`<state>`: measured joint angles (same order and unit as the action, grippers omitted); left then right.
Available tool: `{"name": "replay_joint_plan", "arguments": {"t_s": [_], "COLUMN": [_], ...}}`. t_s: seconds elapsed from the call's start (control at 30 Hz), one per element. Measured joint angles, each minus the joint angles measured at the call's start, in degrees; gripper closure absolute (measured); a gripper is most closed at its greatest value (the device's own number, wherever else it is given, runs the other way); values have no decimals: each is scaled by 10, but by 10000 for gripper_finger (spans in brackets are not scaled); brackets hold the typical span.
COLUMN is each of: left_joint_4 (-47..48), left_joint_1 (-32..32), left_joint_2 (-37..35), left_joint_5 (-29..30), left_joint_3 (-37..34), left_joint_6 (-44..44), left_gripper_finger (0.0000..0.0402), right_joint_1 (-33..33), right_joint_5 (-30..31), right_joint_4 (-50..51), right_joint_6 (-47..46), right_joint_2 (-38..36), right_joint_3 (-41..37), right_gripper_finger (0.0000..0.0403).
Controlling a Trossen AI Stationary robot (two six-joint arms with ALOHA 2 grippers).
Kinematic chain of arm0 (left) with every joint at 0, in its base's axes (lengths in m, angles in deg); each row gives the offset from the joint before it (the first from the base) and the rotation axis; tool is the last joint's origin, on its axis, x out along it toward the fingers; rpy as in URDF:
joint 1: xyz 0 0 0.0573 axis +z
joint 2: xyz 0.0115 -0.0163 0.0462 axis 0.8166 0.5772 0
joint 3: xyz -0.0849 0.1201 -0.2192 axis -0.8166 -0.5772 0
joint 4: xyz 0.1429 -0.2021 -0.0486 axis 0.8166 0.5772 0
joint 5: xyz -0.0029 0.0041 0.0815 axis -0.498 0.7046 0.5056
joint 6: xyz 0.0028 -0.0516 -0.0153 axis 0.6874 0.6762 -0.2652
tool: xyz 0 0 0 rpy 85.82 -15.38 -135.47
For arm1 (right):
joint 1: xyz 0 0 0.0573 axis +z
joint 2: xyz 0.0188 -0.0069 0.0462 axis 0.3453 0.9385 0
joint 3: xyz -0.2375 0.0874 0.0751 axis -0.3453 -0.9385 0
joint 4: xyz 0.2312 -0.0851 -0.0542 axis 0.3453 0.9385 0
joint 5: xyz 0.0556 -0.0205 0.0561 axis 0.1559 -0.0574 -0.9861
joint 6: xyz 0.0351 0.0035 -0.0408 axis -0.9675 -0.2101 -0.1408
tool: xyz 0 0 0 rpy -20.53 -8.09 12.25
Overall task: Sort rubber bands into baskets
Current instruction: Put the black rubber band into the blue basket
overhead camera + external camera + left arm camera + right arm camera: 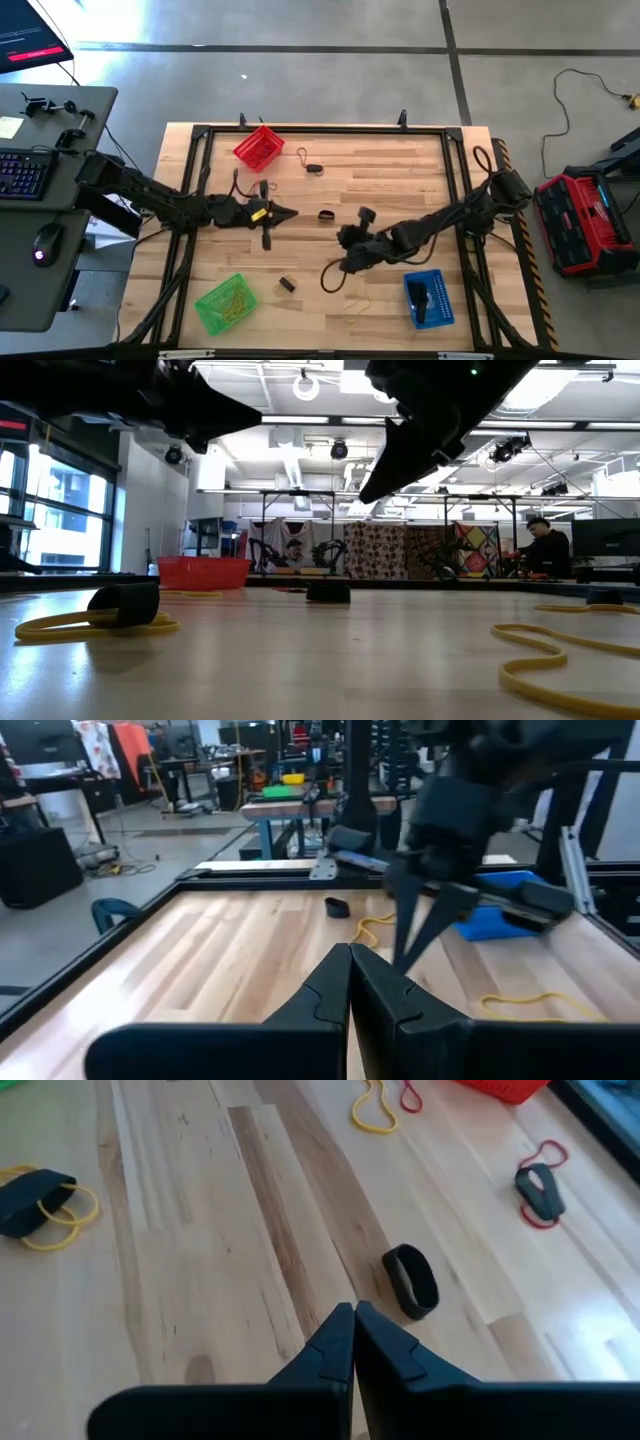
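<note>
Three baskets stand on the wooden table: red [258, 147] at the far left, green [226, 303] at the near left, blue [429, 298] at the near right. Loose rubber bands lie flat between them: a black band [411, 1280], a black one on a red loop [538, 1188], and a black one on yellow loops [35, 1198]. My left gripper [292, 213] is shut, above mid-table, pointing level toward the right. My right gripper [353, 1308] is shut, slanting down just short of the black band [326, 214]. Neither holds anything.
A yellow loop [372, 1110] and a red loop [408, 1096] lie near the red basket. Yellow bands [560, 660] lie on the near right of the table. A black frame [452, 160] runs around the table. A desk with a keyboard [22, 172] stands at the left.
</note>
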<state>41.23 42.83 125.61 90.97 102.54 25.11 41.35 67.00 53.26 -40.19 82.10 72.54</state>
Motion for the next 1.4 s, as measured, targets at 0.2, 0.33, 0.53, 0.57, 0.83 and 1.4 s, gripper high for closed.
{"name": "replay_joint_plan", "arguments": {"t_s": [0.2,0.33,0.53,0.57,0.83,1.4], "left_joint_4": [3,5,11,11,11,21], "left_joint_1": [-19,-26,-26,-26,-26,-25], "left_joint_2": [0,0,1,1,1,2], "left_joint_5": [-4,-5,-5,-5,-5,-2], "left_joint_3": [-2,-2,-2,-2,-2,-2], "left_joint_6": [-3,-18,-13,-13,-12,-8], "left_gripper_finger": [401,401,401,401,401,401], "right_joint_1": [-22,-36,-70,-77,-143,-207], "right_joint_5": [-62,-81,-80,-80,-115,-244], "right_joint_4": [-33,-64,-62,-62,-63,-146], "right_joint_6": [10,41,68,69,119,188], "right_joint_2": [9,42,73,75,77,154], "right_joint_3": [0,0,0,0,0,2], "right_gripper_finger": [400,384,322,309,230,295]}}
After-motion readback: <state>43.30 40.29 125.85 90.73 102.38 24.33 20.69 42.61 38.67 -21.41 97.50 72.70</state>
